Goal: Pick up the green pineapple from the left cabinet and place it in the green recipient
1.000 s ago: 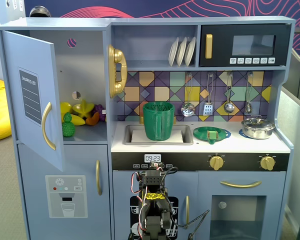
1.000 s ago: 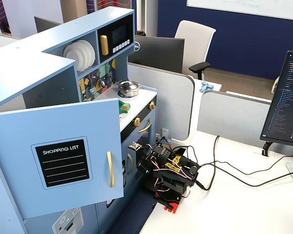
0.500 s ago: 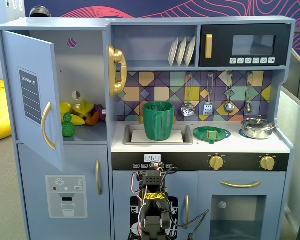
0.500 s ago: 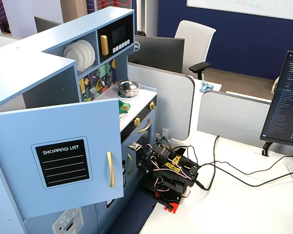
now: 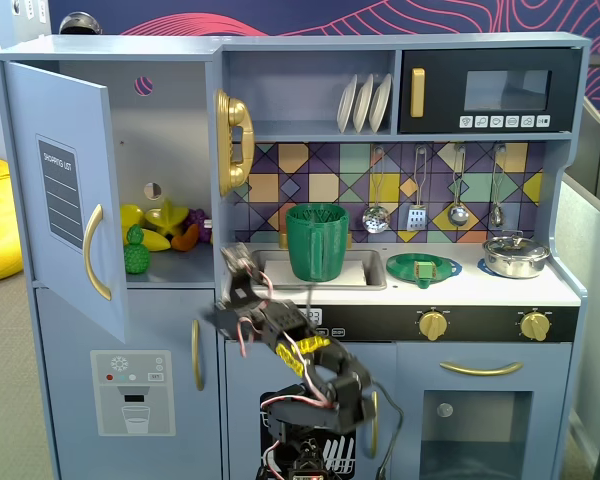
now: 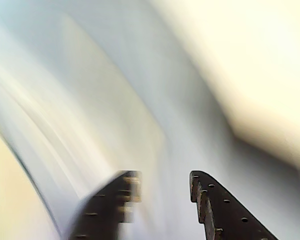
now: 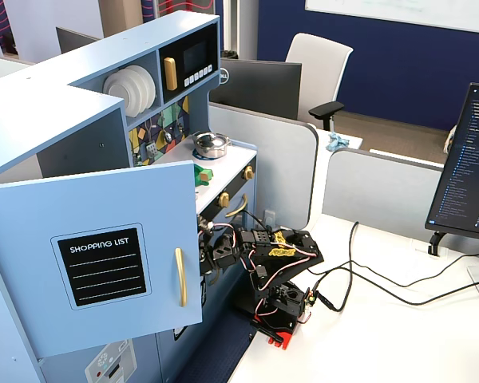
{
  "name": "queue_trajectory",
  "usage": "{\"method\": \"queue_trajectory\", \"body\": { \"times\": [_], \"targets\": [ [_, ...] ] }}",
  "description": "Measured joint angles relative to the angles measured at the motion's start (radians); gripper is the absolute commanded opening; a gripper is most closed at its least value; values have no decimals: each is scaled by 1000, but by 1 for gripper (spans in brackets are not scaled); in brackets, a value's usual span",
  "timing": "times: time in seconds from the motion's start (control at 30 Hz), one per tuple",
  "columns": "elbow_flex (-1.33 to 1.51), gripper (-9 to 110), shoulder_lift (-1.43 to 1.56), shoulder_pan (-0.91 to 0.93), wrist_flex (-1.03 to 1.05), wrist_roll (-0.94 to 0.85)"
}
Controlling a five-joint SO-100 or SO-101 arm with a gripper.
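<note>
Bumpy bright-green toy pineapple [image 5: 136, 256] on open light-blue cupboard [image 5: 65, 195] shelf; black two-finger tool [image 6: 162, 187] parted, empty, well apart

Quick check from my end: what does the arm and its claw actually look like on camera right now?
The arm is built of black links with yellow patches and loose red and white wires looped along it; in a fixed view its base shows red parts. The claw has two dark flat fingers, one dotted with small holes along a stepped inner edge.
</note>
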Motion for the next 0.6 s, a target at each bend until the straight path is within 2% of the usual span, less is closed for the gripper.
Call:
{"method": "queue_trajectory", "body": {
  "times": [0.23,0.6],
  "targets": [
    [-152,28,-150,-104,-195,-15],
    [-232,28,-337,-98,-325,-72]
  ]
}}
